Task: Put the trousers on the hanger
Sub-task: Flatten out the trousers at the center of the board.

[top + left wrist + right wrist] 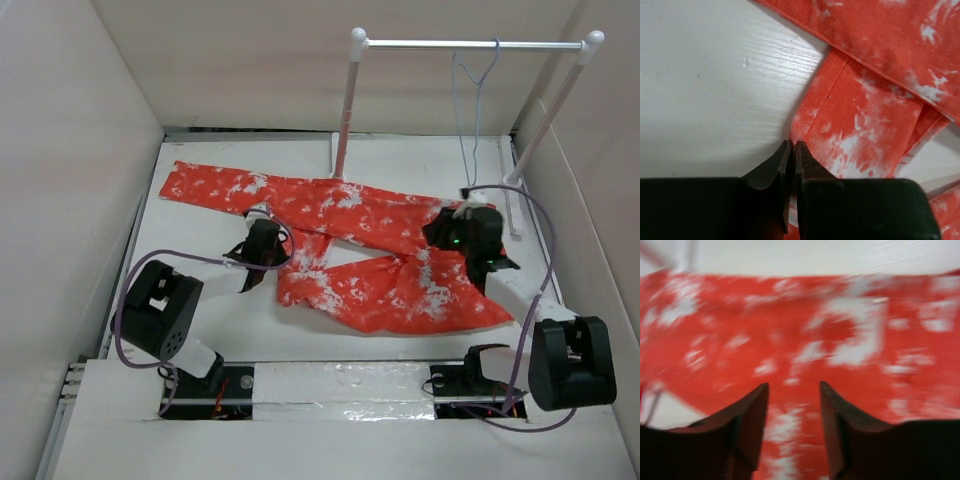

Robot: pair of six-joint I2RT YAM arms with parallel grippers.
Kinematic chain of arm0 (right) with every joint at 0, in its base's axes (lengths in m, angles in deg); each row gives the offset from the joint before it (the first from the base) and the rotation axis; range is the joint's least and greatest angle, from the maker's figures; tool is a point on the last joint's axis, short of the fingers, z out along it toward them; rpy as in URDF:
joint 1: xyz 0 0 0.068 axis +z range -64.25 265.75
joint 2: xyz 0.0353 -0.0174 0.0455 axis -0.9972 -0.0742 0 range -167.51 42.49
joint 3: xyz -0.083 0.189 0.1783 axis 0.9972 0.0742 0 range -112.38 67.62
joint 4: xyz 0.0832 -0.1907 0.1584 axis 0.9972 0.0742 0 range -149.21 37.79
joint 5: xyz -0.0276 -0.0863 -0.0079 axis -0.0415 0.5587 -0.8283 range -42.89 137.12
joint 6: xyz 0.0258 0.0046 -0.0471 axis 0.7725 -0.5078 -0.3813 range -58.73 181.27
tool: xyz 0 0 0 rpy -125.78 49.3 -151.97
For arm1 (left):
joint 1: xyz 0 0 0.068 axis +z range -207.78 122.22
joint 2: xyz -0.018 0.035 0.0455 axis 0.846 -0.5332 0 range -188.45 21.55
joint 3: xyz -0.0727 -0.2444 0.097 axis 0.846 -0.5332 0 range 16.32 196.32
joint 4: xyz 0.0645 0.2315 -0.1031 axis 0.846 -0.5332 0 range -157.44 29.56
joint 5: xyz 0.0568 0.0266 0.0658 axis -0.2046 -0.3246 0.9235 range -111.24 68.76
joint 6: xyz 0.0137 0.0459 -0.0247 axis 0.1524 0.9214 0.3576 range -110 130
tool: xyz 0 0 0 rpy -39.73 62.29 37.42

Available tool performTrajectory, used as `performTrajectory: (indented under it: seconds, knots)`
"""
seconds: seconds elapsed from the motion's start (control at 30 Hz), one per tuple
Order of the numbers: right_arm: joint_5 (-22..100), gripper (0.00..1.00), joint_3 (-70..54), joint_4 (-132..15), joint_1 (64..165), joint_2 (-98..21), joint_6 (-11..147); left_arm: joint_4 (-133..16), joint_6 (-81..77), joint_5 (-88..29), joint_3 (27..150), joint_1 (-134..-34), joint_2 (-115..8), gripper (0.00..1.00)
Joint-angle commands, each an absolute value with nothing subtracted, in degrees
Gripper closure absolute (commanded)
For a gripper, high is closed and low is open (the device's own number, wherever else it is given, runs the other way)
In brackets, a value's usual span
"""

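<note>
Left wrist shows trousers [875,125] pinched by left hand [791,146] (edge only).

No readable text, labels, brands or numbers anywhere, just a tie-dye pattern, no lettering at all.

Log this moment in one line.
left gripper jaws shut on trousers | right gripper jaws open over trousers | hanger on rack
</note>
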State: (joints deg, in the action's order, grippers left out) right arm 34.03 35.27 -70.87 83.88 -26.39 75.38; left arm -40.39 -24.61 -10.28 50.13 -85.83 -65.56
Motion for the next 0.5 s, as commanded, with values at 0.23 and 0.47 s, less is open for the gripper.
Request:
performTrajectory:
  seconds: [0.23, 0.47]
  knots:
    - [33.3, 0.67, 29.5, -89.9, 112.0, -49.8, 84.0, -56.6, -27.2, -5.8, 48.1, -86.6, -40.3, 1.0]
    - [33.8, 0.68, 30.9, -95.2, 107.8, -56.4, 87.6, -70.8, -31.8, -0.4, 53.2, -89.2, -20.8, 1.0]
